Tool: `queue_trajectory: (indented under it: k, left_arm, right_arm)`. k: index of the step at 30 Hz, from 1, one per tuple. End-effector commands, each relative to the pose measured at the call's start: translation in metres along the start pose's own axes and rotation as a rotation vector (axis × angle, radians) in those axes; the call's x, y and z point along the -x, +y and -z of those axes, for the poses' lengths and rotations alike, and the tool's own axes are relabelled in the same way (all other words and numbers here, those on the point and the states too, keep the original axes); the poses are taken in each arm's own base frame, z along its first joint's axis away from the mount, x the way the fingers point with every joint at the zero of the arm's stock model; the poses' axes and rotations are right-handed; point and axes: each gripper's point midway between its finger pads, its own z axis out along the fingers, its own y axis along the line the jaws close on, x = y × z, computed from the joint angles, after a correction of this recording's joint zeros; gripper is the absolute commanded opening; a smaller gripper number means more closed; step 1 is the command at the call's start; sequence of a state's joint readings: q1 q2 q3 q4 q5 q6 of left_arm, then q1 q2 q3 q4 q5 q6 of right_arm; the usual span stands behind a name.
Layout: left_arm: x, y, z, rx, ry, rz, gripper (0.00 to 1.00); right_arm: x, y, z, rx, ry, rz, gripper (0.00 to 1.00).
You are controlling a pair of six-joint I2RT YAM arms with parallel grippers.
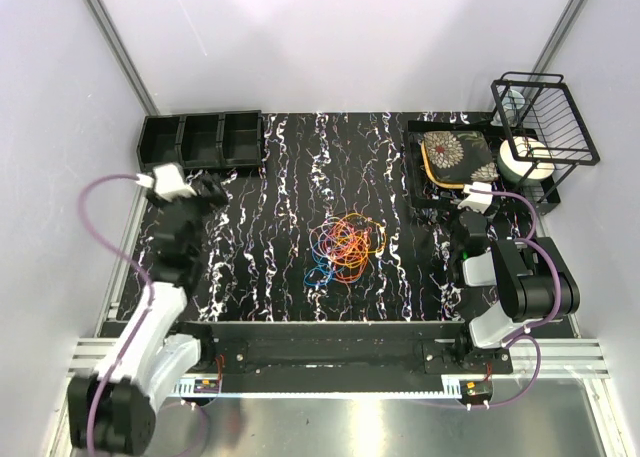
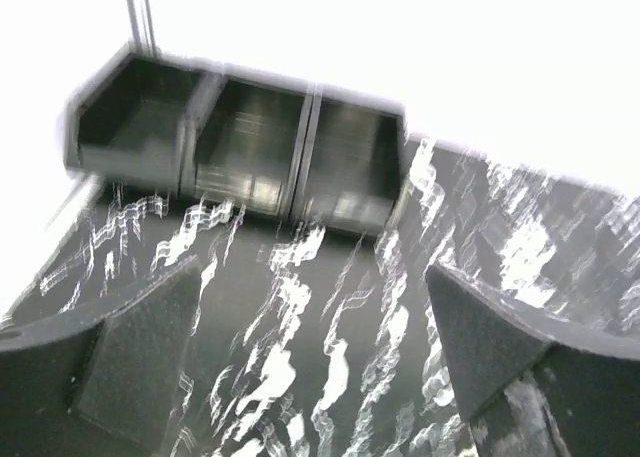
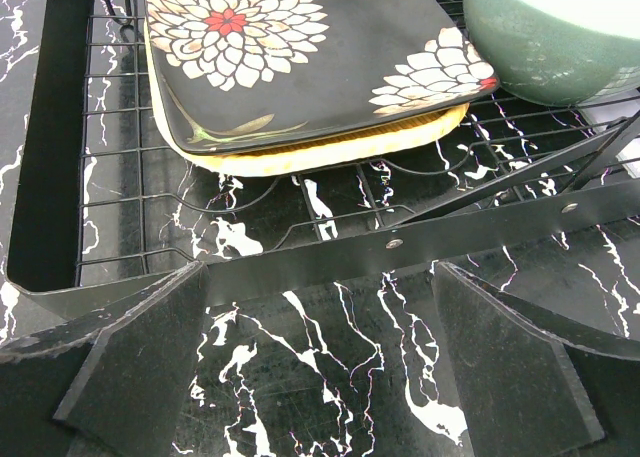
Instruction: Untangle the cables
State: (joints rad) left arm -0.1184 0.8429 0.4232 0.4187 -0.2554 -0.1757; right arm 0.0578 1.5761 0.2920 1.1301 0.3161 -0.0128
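Note:
The cables point(image 1: 345, 245) lie as one tangle of thin orange, red, blue and whitish loops in the middle of the black marbled table point(image 1: 300, 177). My left gripper point(image 1: 211, 187) hovers at the back left, well away from the tangle. In the left wrist view the left gripper point(image 2: 312, 277) is open, with only tabletop between its fingers. My right gripper point(image 1: 463, 207) is at the right, by the dish rack point(image 1: 430, 192). In the right wrist view the right gripper point(image 3: 320, 277) is open and holds nothing. Neither wrist view shows the cables.
A black bin point(image 1: 200, 140) with three compartments stands at the back left, straight ahead of the left gripper as the bin point(image 2: 240, 147). The rack at the back right holds a floral plate point(image 3: 300, 57) on a yellow one and a green bowl point(image 3: 550, 37).

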Motion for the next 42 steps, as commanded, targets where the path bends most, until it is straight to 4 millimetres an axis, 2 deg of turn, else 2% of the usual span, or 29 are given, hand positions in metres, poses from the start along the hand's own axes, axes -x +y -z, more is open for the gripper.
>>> queue_trajectory:
  k: [1, 2, 4, 5, 6, 7, 9, 10, 11, 12, 13, 14, 15, 16, 17, 18, 19, 20, 21, 23, 24, 26, 27, 28, 29, 30, 34, 41, 42]
  left_arm:
    - [0.049, 0.000, 0.035, 0.075, 0.100, 0.183, 0.99]
    - [0.035, 0.009, 0.044, 0.173, 0.146, 0.345, 0.99]
    - [0.013, 0.048, 0.064, 0.444, 0.149, 0.502, 0.99]
    - [-0.003, 0.056, 0.074, 0.509, 0.191, 0.528, 0.99]
    - [-0.003, 0.053, 0.074, 0.475, 0.201, 0.495, 0.99]
    - [-0.003, 0.033, 0.071, 0.348, 0.243, 0.482, 0.99]
    - [0.004, 0.012, 0.067, 0.212, 0.263, 0.437, 0.99]
    - [-0.001, 0.001, 0.066, 0.163, 0.309, 0.437, 0.99]
    - [0.004, -0.004, 0.066, 0.139, 0.331, 0.419, 0.99]
    - [0.004, -0.010, 0.066, 0.117, 0.362, 0.405, 0.99]
    - [-0.004, -0.020, 0.064, 0.069, 0.428, 0.389, 0.99]
    - [0.002, -0.028, 0.063, 0.030, 0.443, 0.362, 0.99]
    - [0.000, -0.039, 0.064, -0.026, 0.478, 0.361, 0.99]
    - [0.002, -0.047, 0.062, -0.061, 0.495, 0.357, 0.99]
    - [0.003, -0.058, 0.063, -0.102, 0.510, 0.340, 0.99]
    - [-0.002, -0.066, 0.061, -0.120, 0.535, 0.327, 0.99]
    - [0.004, -0.075, 0.061, -0.139, 0.532, 0.320, 0.99]
    - [0.002, -0.093, 0.066, -0.186, 0.551, 0.295, 0.99]
    - [-0.003, -0.097, 0.062, -0.168, 0.559, 0.269, 0.99]
    - [-0.003, -0.124, 0.067, -0.232, 0.581, 0.234, 0.99]
    - [-0.014, -0.132, 0.064, -0.226, 0.610, 0.206, 0.98]
    - [-0.019, -0.160, 0.069, -0.290, 0.638, 0.159, 0.96]
    - [-0.035, -0.169, 0.067, -0.290, 0.684, 0.124, 0.94]
    - [-0.036, -0.184, 0.070, -0.322, 0.702, 0.121, 0.86]
    - [-0.042, -0.193, 0.072, -0.342, 0.729, 0.117, 0.85]
    - [-0.058, -0.202, 0.072, -0.351, 0.777, 0.100, 0.83]
    - [-0.076, -0.241, 0.081, -0.406, 0.823, 0.052, 0.80]
    - [-0.110, -0.277, 0.083, -0.420, 0.891, 0.009, 0.77]
    - [-0.108, -0.283, 0.081, -0.423, 0.886, 0.015, 0.77]
  right_arm:
    - [0.030, -0.003, -0.008, -0.025, -0.092, -0.038, 1.00]
    - [0.030, -0.002, -0.008, -0.022, -0.092, -0.038, 1.00]
    - [0.030, -0.002, -0.008, -0.024, -0.092, -0.038, 1.00]
    - [0.030, -0.003, -0.008, -0.025, -0.095, -0.039, 1.00]
    - [0.028, -0.004, -0.006, -0.028, -0.093, -0.039, 1.00]
    - [0.037, -0.003, -0.003, -0.019, -0.136, -0.053, 1.00]
    - [0.040, -0.006, 0.008, -0.023, -0.173, -0.066, 1.00]
    - [0.042, -0.013, 0.010, -0.062, -0.172, -0.069, 1.00]
    - [0.045, -0.008, 0.012, -0.057, -0.172, -0.066, 1.00]
    - [0.061, -0.004, 0.016, -0.052, -0.204, -0.064, 1.00]
    - [0.056, -0.003, 0.019, -0.075, -0.171, -0.035, 1.00]
    - [0.060, 0.002, 0.022, -0.067, -0.165, -0.002, 1.00]
    - [0.082, 0.017, 0.028, -0.030, -0.203, -0.016, 1.00]
    - [0.069, 0.018, 0.031, -0.038, -0.121, 0.005, 1.00]
    - [0.082, 0.027, 0.033, -0.010, -0.117, -0.065, 1.00]
    - [0.109, 0.034, 0.045, 0.040, -0.151, -0.112, 1.00]
    - [0.088, 0.034, 0.054, 0.043, -0.026, -0.125, 1.00]
    - [0.103, 0.039, 0.061, 0.055, -0.022, -0.274, 1.00]
    - [0.112, 0.042, 0.076, 0.108, -0.014, -0.305, 1.00]
    - [0.112, 0.039, 0.088, 0.093, -0.023, -0.481, 1.00]
    - [0.122, 0.044, 0.098, 0.150, -0.045, -0.528, 1.00]
    - [0.141, 0.061, 0.115, 0.287, -0.058, -0.526, 1.00]
    - [0.131, 0.068, 0.122, 0.322, 0.018, -0.522, 1.00]
    - [0.129, 0.069, 0.124, 0.316, 0.052, -0.541, 1.00]
    - [0.137, 0.070, 0.127, 0.315, 0.069, -0.583, 1.00]
    - [0.123, 0.073, 0.130, 0.312, 0.145, -0.575, 0.98]
    - [0.108, 0.082, 0.139, 0.339, 0.267, -0.581, 0.90]
    - [0.085, 0.096, 0.149, 0.393, 0.403, -0.557, 0.86]
    - [0.083, 0.095, 0.150, 0.387, 0.409, -0.556, 0.86]
